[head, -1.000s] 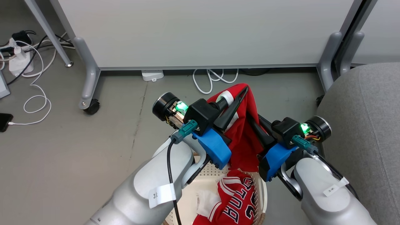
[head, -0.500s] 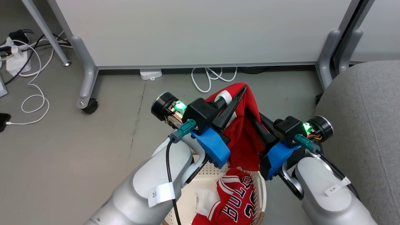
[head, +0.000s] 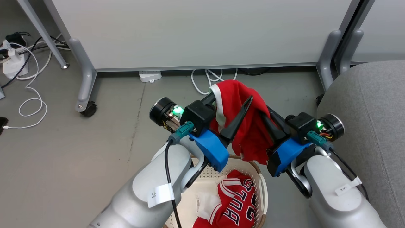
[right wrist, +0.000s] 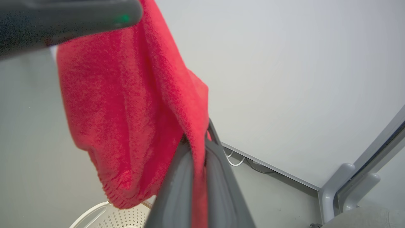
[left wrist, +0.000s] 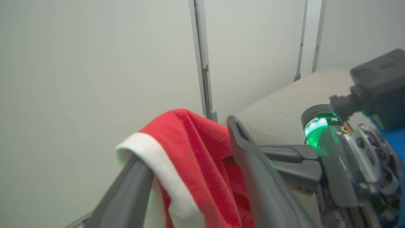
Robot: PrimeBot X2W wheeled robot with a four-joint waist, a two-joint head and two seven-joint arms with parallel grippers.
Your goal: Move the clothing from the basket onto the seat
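Observation:
The plain red garment (head: 250, 126) hangs in the air between my two grippers, above the basket (head: 262, 185). My left gripper (head: 232, 96) is open; the garment's white-trimmed edge (left wrist: 164, 171) drapes over one finger while the other finger (left wrist: 250, 164) stands apart. My right gripper (right wrist: 202, 136) is shut on a fold of the same garment (right wrist: 126, 110). The lettered red jersey (head: 235, 202) lies in the cream basket next to white cloth. The grey seat (head: 373, 104) is at the right, close beside my right arm.
A white partition panel stands ahead on grey legs, one with a caster (head: 85, 107) at the left and another leg (head: 326, 63) beside the seat. White cables (head: 202, 84) lie under it. A power strip and cords (head: 15, 63) sit on the floor far left.
Both grippers have stayed at about the same height with the plain red garment; its hem now hangs clear above the basket rim. The cloth has slid further over the left finger. The camera shifted slightly.

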